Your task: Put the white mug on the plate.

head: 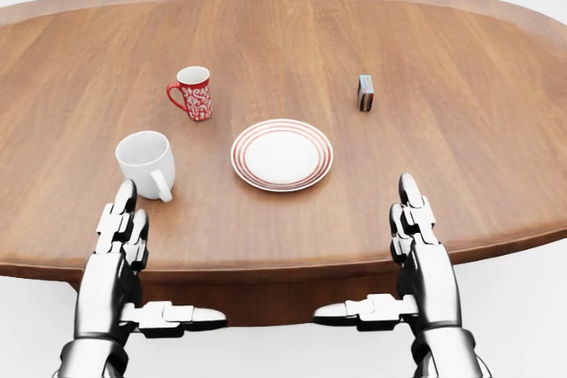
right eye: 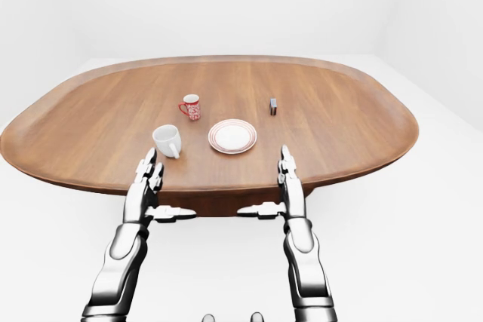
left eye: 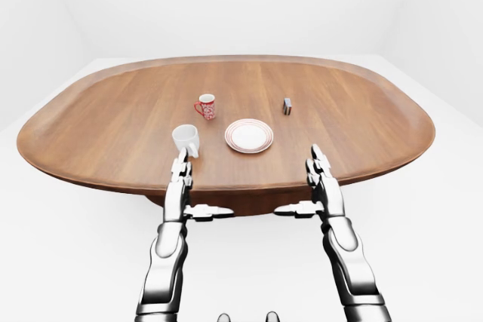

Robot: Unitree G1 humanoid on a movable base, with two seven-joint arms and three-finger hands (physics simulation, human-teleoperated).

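The white mug [head: 147, 162] stands just above the left hand [head: 120, 245], whose fingers are spread wide, holding nothing.

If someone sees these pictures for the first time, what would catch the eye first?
Probably the two silver robot hands, left and right, both open at the bottom of the head view. Next, the wide oval wooden table, where a plain white mug stands left of a round red-ringed plate.

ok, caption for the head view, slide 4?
Both hands open at the table edge, left hand nearest the white mug, the plate empty.
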